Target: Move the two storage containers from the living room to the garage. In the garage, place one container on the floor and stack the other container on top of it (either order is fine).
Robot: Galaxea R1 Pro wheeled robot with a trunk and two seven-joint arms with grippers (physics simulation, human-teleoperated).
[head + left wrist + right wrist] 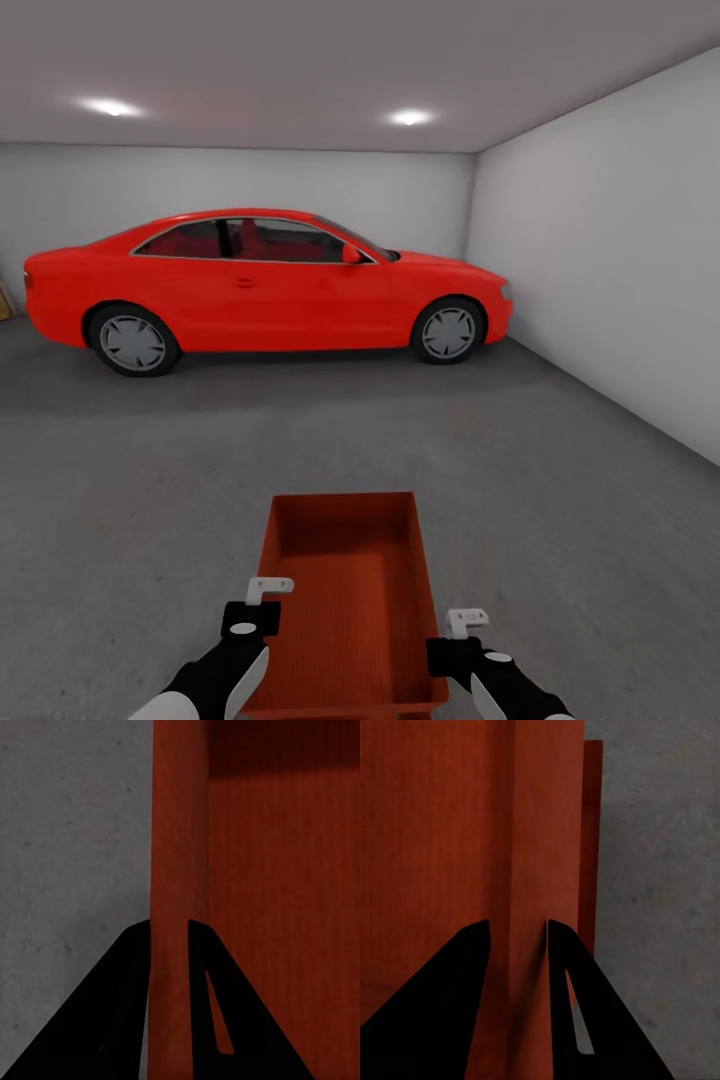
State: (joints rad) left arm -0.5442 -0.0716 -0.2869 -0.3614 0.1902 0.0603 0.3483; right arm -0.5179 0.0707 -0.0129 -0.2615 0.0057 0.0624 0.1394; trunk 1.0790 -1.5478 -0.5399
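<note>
One orange-red storage container [345,590] with a ribbed bottom is held low in front of me, over the grey concrete garage floor [140,470]. My left gripper [252,612] is shut on its left wall [176,832], one finger on each side of that wall. My right gripper [462,640] is shut on its right wall [547,832] the same way. Just outside that right wall runs a narrow orange-red strip [592,832]; I cannot tell whether it belongs to a second container. No separate second container is in view.
A red car [260,285] is parked sideways across the far end of the garage. A white wall [620,260] runs along the right side. Bare concrete stretches between the container and the car. Two ceiling spotlights [410,118] are lit.
</note>
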